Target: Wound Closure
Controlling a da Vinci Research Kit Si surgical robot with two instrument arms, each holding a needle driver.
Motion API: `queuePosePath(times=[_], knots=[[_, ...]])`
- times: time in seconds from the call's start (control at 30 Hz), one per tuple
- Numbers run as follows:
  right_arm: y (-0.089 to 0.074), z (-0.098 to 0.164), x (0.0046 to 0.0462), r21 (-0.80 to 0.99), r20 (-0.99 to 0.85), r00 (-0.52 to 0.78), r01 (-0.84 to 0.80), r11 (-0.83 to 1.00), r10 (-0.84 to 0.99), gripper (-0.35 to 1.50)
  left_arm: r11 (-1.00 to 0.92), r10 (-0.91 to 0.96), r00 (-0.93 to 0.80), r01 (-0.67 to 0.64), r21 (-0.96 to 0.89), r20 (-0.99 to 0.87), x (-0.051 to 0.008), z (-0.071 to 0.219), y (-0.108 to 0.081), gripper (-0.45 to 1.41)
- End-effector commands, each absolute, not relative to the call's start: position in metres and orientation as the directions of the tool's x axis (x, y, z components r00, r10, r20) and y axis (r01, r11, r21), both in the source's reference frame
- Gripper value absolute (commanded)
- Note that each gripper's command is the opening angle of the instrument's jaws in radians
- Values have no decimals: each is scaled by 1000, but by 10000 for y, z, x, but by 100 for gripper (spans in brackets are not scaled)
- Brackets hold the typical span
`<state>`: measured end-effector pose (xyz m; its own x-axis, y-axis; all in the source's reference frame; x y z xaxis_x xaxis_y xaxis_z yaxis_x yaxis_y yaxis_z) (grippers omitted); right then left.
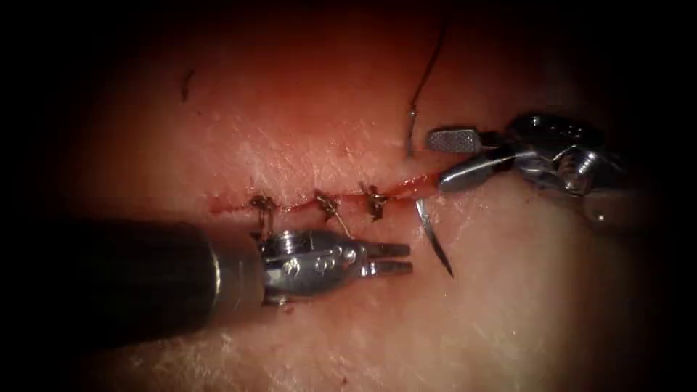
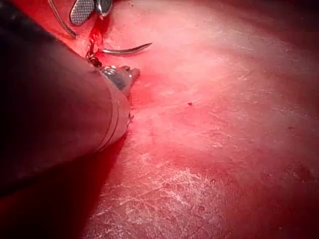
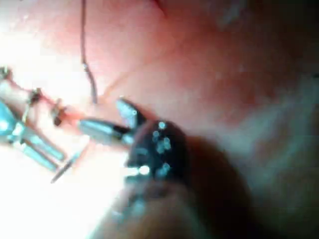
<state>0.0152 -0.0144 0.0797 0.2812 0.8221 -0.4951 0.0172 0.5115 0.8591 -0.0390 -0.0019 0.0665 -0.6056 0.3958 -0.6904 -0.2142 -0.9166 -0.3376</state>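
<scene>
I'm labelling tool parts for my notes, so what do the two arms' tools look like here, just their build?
The left arm's tool has a wide dark matte shaft, a shiny silver wrist with round pivots, and two slim, straight metal fingers. The right arm's tool has a bulkier polished silver wrist with a round screw head; its fingers are broad, with a cross-hatched inner face.

I see open tissue [image 1: 508, 319] across the lower right of the endoscope frame. My left tool [image 1: 392, 259] blocks the lower left beneath 3 knots [image 1: 327, 205]; the needle [image 1: 434, 239] stands in the cut [image 1: 406, 189] at centre, my right tool [image 1: 450, 156] straddling its right end.
</scene>
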Motion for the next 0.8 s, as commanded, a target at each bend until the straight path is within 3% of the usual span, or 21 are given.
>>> queuePosePath(times=[0.03, 0.13, 0.17, 0.4, 0.8], knots=[[-140, 799, 140, 863, -489, 280, 14, 505, 826, 146, -925, 376, -612, -198, -326, -696, -396, 668, -20, 17], [-131, 792, 118, 869, -478, 279, 9, 495, 833, 145, -947, 316, -618, -160, -278, -720, -401, 662, -17, 32], [-127, 789, 106, 871, -473, 281, 9, 491, 835, 141, -968, 247, -615, -123, -218, -749, -404, 660, -15, 46], [-135, 790, 98, 870, -474, 264, -4, 492, 840, 140, -994, 104, -623, -45, -98, -775, -414, 663, -15, 84], [-149, 802, 112, 866, -487, 260, 19, 499, 834, 133, -1000, -2, -631, 16, -10, -776, -423, 666, -18, 79]])
